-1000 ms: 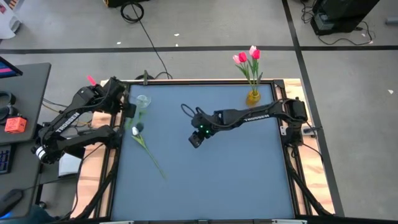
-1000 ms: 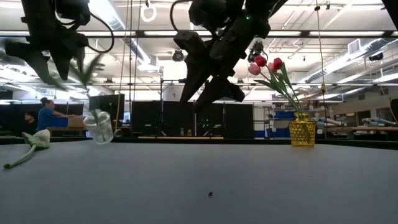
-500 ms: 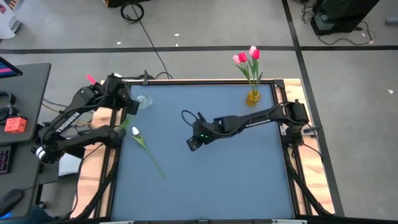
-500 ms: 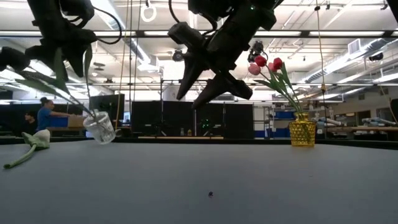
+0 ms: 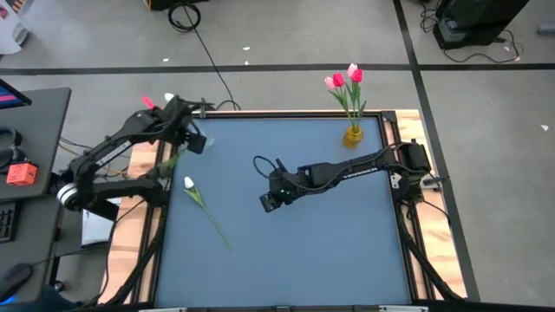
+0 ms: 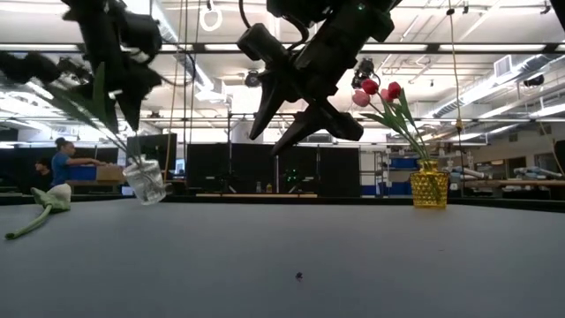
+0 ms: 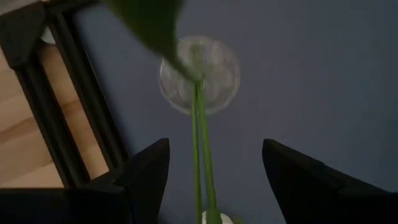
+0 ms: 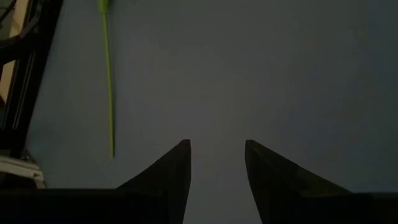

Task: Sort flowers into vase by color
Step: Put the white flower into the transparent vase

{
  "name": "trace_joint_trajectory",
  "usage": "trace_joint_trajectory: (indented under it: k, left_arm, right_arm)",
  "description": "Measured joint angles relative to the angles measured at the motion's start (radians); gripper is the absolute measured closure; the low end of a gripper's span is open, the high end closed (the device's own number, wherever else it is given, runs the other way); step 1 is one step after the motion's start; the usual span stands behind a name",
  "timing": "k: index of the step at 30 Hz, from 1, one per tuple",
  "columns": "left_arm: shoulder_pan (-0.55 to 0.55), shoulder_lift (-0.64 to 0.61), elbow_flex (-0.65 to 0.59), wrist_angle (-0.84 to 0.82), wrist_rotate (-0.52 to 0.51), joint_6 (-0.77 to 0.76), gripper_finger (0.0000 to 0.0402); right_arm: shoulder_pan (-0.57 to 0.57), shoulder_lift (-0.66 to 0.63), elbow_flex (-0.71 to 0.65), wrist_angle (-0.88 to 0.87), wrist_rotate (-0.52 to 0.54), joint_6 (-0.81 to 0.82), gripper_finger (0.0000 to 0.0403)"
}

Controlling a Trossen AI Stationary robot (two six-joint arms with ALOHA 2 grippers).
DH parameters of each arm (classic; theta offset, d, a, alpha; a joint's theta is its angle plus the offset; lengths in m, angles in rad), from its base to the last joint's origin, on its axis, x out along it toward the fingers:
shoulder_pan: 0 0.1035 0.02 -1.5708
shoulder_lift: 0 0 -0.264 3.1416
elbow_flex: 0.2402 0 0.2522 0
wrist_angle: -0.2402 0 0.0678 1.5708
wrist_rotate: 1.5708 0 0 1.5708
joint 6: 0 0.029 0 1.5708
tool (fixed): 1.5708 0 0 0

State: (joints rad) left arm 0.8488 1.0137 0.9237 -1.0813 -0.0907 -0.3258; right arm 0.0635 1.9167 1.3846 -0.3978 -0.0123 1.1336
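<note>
Over at the table's left edge, the left gripper hangs above a small clear glass vase. Its fingers are spread wide, and between them green stems run down into the vase's mouth; whether the fingers actually touch those stems I cannot tell. From table height, the stems and leaves slant up out of the tilted-looking glass toward the arm.

Just nearer along the same side, a white tulip lies flat on the blue table, its long stem trailing diagonally toward the middle.

Toward the centre, the right gripper hovers above bare tabletop, well clear of any flower, its fingers parted a moderate way with nothing between them. The lying stem shows off to one side in its wrist view.

At the far right corner stands a yellow vase holding red and pink tulips, upright, leaning slightly.
</note>
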Motion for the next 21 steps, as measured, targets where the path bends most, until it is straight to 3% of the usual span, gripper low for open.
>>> trace_joint_trajectory:
  k: [9, 21]
  left_arm:
    - [0.040, 0.114, 0.020, 0.048, 0.017, 0.009, 0.0139]
    - [0.092, 0.226, 0.316, 0.053, 0.017, 0.112, 0.0139]
  right_arm:
    - [-0.023, 0.000, 0.000, -0.003, -0.035, -0.054, 0.0243]
    - [-0.099, 0.000, 0.000, -0.003, -0.071, -0.165, 0.0243]
